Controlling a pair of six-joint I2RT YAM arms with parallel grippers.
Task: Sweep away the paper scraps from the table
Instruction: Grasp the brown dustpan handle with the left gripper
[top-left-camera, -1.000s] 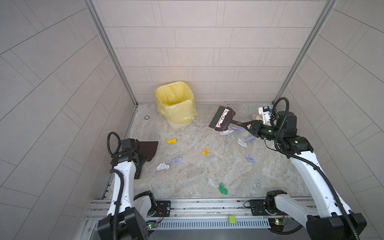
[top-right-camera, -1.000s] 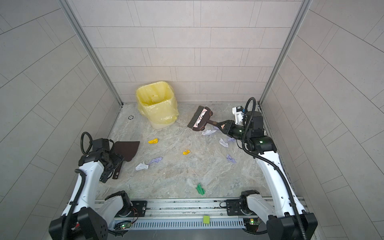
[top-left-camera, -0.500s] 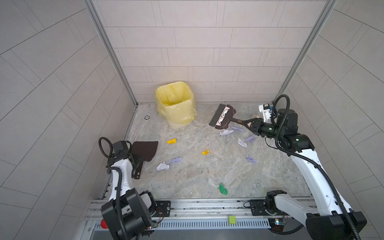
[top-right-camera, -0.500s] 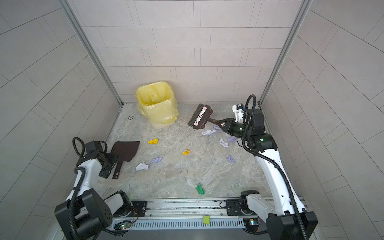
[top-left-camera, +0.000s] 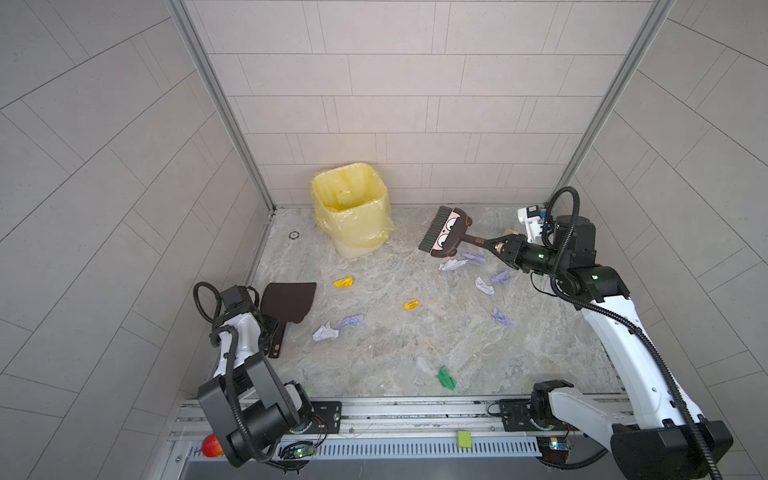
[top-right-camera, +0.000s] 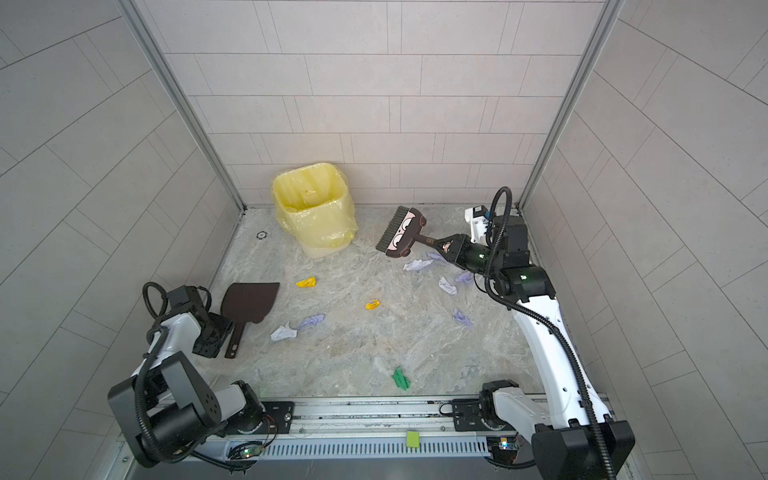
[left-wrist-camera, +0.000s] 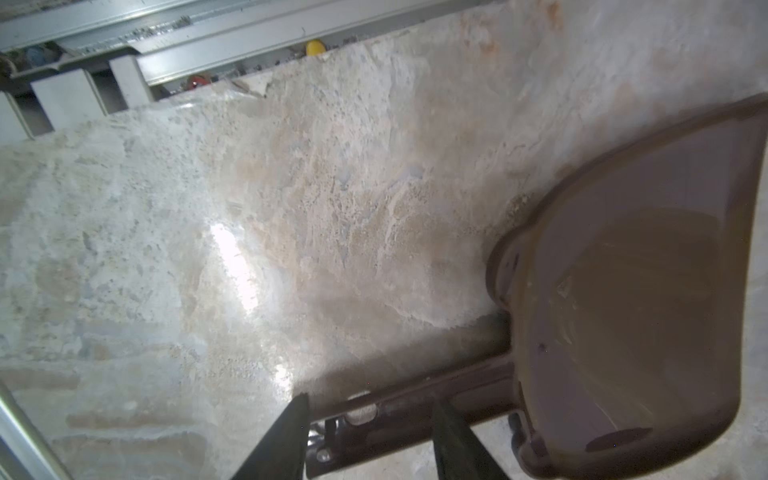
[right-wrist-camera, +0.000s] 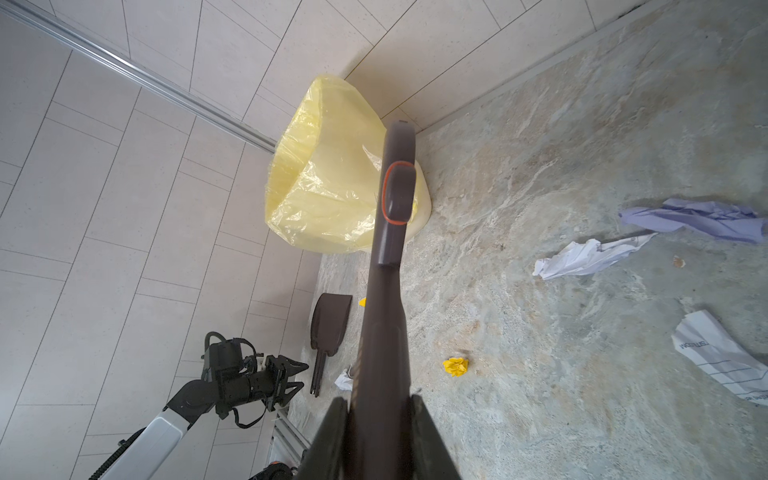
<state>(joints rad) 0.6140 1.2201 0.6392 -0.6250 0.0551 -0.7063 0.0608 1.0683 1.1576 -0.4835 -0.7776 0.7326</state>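
Near right pincer (top-left-camera: 496, 245) (clamping brush (top-left-camera: 446, 232)) lie paper scraps (top-left-camera: 461, 262).

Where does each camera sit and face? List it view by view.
Top views: high above the base rail, looking down on the table; left arm and right arm show.
Left wrist: behind the left gripper, facing the dustpan; only its fingers show.
Right wrist: behind the right gripper, looking along the brush toward the bin; its fingers and the left arm show.
Shared: all four show the dustpan.

Ten scraps (top-left-camera: 343, 282); one brush (top-left-camera: 445, 233); one dustpan (top-left-camera: 289, 300)
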